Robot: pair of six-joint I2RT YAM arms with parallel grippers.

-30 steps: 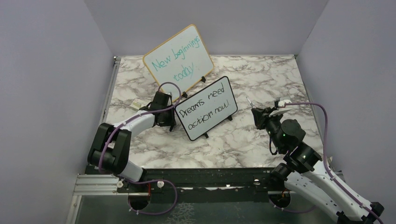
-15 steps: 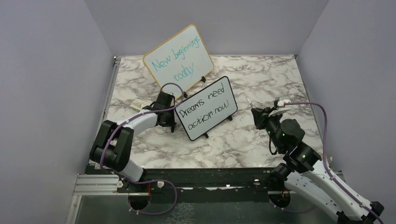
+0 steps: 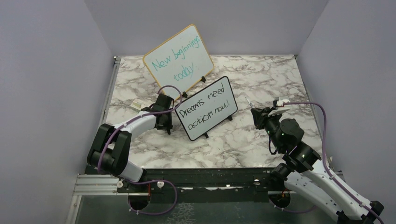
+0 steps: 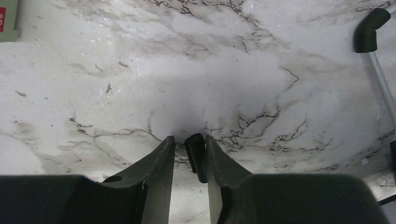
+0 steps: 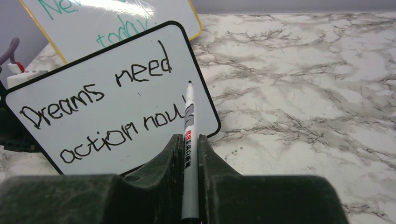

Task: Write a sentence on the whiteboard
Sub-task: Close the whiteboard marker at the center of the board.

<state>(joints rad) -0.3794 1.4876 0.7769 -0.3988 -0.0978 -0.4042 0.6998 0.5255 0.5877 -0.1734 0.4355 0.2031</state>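
Sentence (image 5: 98, 112) complete on whiteboard (image 3: 208, 108), propped mid-table. Over last second, right gripper (image 5: 189, 140), clenched on marker (image 5: 188, 116), barely shifted, tip off board. Left gripper (image 4: 187, 142) nudged beside board's left edge; grip undeterminable. Writing judged finished.

— What stands at the back?

— A wood-framed board (image 3: 178, 58), tilted on a black stand, with "New beginnings today" in teal handwriting.

— And under it?

— A marble table (image 3: 271, 77), white with grey veins, with plain lilac walls (image 3: 46, 93) on three sides.

— Anything smaller?

— A small box (image 3: 136, 103) lies flat near the table's left edge. The left wrist view catches only its corner, greenish with a red patch. That view also shows a thin metal leg (image 4: 379, 74) with a black tip resting on the marble. I cannot tell what it belongs to.
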